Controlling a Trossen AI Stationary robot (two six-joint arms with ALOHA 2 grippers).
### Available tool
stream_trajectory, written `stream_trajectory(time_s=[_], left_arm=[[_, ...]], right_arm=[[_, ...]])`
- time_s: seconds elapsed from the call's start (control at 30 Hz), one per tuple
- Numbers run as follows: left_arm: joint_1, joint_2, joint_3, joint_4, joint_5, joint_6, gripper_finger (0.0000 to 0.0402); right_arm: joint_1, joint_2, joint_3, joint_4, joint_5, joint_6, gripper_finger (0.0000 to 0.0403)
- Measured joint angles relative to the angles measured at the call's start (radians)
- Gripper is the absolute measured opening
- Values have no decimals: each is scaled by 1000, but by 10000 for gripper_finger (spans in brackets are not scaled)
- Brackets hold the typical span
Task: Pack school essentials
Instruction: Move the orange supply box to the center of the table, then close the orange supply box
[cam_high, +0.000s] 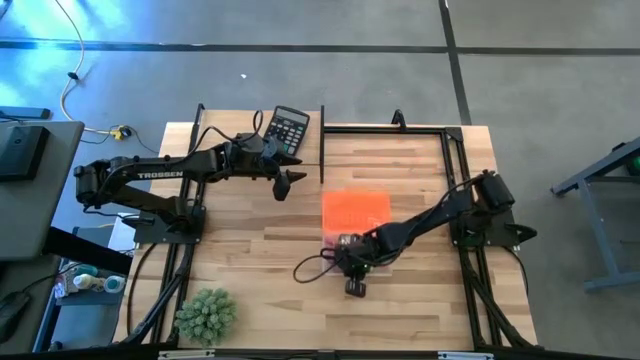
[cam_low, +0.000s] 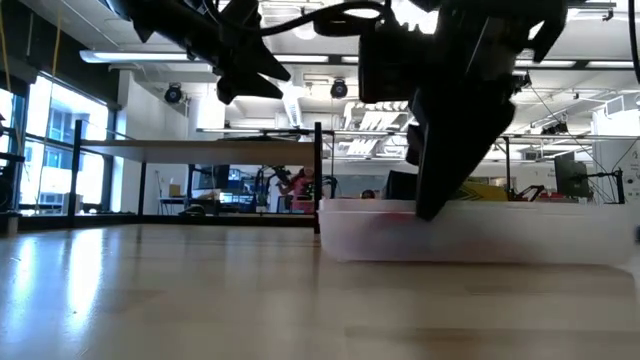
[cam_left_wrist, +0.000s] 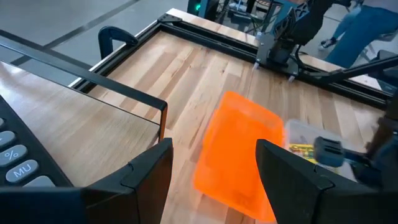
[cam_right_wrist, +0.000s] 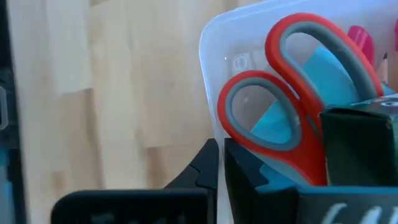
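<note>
A clear plastic box (cam_low: 480, 235) stands on its base on the wooden table. In it lie the red-handled scissors (cam_right_wrist: 292, 112), the blue note pad (cam_right_wrist: 329, 68), the pink pen (cam_right_wrist: 360, 40) and a pencil (cam_right_wrist: 385, 62). A dark green and yellow box also lies in it. The box's orange lid (cam_high: 355, 210) lies flat on the table on the box's far side. My right gripper (cam_high: 350, 262) is shut on the box's near edge. My left gripper (cam_high: 290, 180) hangs open and empty above the table, left of the lid, near the black calculator (cam_high: 289, 128). My right gripper holds the clear box by its side wall (cam_right_wrist: 214, 124), near a corner, beside the scissors' handles. One finger (cam_right_wrist: 199, 168) is outside the wall and one (cam_right_wrist: 245, 165) inside. The fingers slant down from above (cam_low: 440, 180). The box stands level on the table.
The calculator lies at the far edge, left of a black metal frame (cam_high: 385, 127). A spiky green plant (cam_high: 205, 315) stands at the near left corner. A black cable (cam_high: 310, 268) loops above the table left of my right gripper. Bare wood lies left of the box.
</note>
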Motion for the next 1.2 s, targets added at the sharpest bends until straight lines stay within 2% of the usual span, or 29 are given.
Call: stream_trajectory(time_s=[0.27, 0.57, 0.67, 0.9, 1.03, 1.2], left_arm=[[-3, 0, 0, -1, -12, -8, 218], [-3, 0, 0, -1, -12, -8, 218], [-3, 0, 0, -3, -12, 5, 218], [-3, 0, 0, -68, -37, 44, 218], [-4, 0, 0, -111, -37, 23, 218], [-37, 0, 0, -129, -31, -17, 218]], right_arm=[[88, 7, 8, 64, 0, 142, 5], [144, 7, 8, 70, 25, 169, 13], [148, 7, 8, 72, 40, 164, 34], [138, 3, 8, 75, 24, 203, 113], [132, -21, 8, 74, 6, 228, 138], [131, -96, 8, 63, 130, 217, 144]])
